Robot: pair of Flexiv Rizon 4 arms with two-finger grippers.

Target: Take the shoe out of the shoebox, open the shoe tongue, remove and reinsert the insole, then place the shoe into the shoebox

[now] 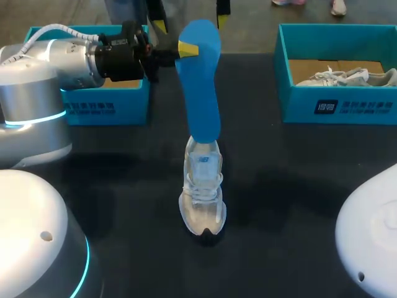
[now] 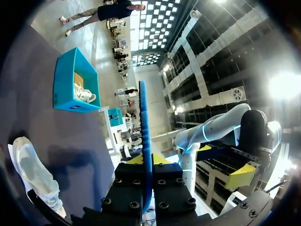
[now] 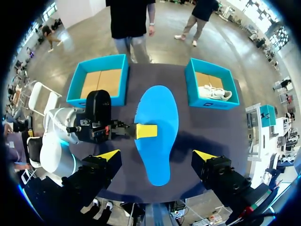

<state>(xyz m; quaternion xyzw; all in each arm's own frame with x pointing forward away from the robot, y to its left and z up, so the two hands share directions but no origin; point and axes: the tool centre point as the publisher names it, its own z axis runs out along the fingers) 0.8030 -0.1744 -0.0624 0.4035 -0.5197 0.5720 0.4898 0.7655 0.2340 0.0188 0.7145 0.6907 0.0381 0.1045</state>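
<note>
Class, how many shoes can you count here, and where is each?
2. One shoe stands in the middle of the table, under the blue insole held by the left gripper; the other shoe lies in the right-hand shoebox, where another could be hidden.

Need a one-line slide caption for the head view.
Left claw holds the blue insole over the white shoe on the dark table.

On the table [image 1: 298, 186] the shoe [image 1: 202, 195] sits beneath the insole [image 1: 201, 87], left shoebox [image 1: 105, 108] and right shoebox [image 1: 338, 105] behind it.
</note>
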